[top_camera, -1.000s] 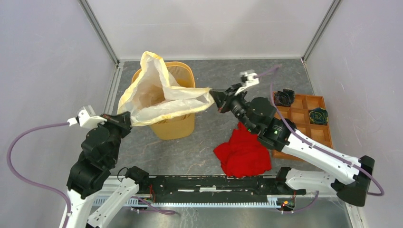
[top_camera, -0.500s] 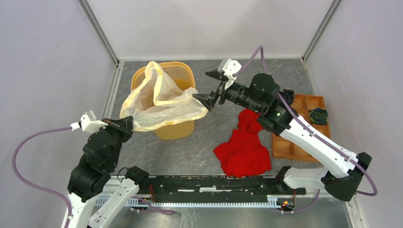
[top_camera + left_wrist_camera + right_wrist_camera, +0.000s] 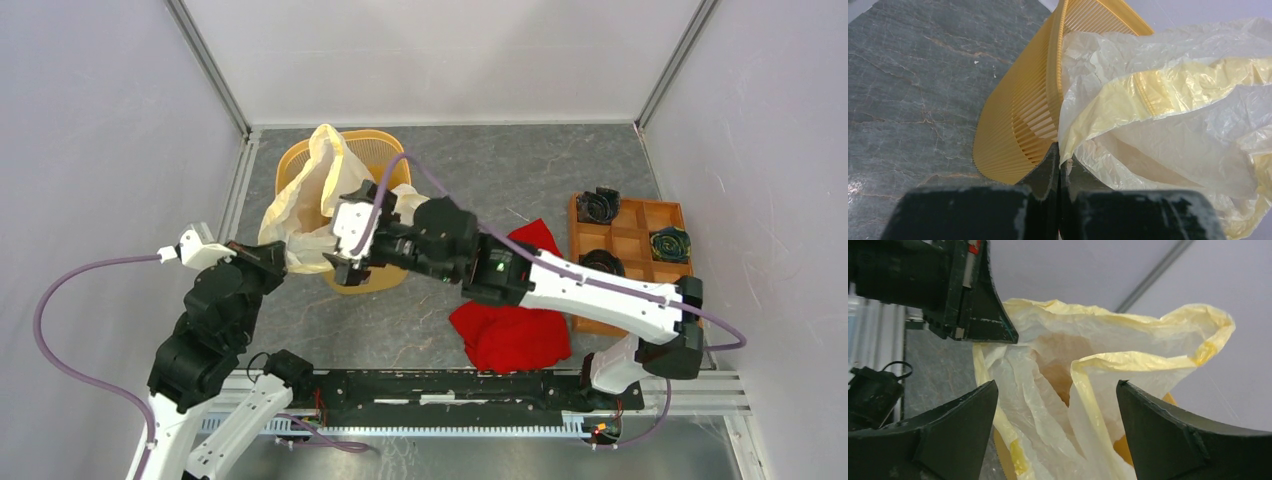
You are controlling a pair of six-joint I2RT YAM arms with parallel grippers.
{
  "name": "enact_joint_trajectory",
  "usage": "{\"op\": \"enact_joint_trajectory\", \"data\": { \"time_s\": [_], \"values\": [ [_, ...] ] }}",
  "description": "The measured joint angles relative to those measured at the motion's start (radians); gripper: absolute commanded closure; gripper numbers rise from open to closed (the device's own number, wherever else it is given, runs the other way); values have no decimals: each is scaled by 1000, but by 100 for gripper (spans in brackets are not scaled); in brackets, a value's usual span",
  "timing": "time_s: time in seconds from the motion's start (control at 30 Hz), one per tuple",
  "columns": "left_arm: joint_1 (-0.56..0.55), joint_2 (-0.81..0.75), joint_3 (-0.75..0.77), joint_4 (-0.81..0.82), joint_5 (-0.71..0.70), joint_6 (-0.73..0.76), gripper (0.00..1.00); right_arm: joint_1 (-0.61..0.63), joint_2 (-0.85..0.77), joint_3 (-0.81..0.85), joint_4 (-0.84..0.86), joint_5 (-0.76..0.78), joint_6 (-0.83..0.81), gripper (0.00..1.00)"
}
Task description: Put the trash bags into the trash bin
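Note:
The cream-white trash bag [image 3: 312,190] lies slumped over the near-left rim of the yellow-orange trash bin [image 3: 380,152], part of it hanging inside. My left gripper [image 3: 281,256] is shut on the bag's near-left edge; in the left wrist view the film [image 3: 1173,125] runs out from its closed tips [image 3: 1058,150] beside the bin's ribbed wall [image 3: 1018,125]. My right gripper [image 3: 336,256] hovers at the bin's front, open. Between its wide-spread fingers [image 3: 1057,385] hang folds of the bag [image 3: 1048,365], gripped by neither finger.
A red cloth heap [image 3: 512,322] lies near the front, under the right arm. A brown wooden compartment tray [image 3: 632,243] with dark rolled items stands at the right. Grey walls and metal frame posts close in the table at the back and sides.
My right gripper let go of the bag's right edge, opened, and swung left across to the bin's front. The stretched bag went slack onto the bin. The left gripper kept its hold.

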Motion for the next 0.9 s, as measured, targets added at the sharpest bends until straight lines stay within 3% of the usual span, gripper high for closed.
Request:
{"op": "enact_joint_trajectory", "data": {
  "time_s": [0.13, 0.17, 0.3, 0.37, 0.4, 0.5, 0.63, 0.67, 0.73, 0.9],
  "values": [
    [0, -5, 0, 0, -1, 1, 97, 76, 48, 0, 23, 247, -11, 14],
    [0, -5, 0, 1, -1, 1, 97, 80, 60, 0, 32, 290, -11, 20],
    [0, -5, -8, 4, 0, 0, 94, 68, 137, 36, 78, 473, 34, 61],
    [0, -5, -13, 4, 0, 0, 91, 54, 173, 69, 94, 509, 95, 89],
    [0, -5, -14, 2, 0, 0, 88, 42, 187, 84, 102, 520, 130, 99],
    [0, -5, -13, -2, 2, 1, 67, -7, 195, 94, 124, 511, 247, 100],
    [0, 24, 38, -60, 27, 34, 12, -130, 180, 82, 167, 365, 384, 100],
    [0, 40, 69, -76, 35, 54, 5, -161, 173, 79, 166, 325, 404, 100],
    [0, 95, 166, -109, 58, 101, 0, -196, 160, 74, 166, 274, 425, 100],
    [0, 337, 507, -192, 69, 211, 0, -192, 104, 40, 163, 169, 444, 100]
  ]
}}
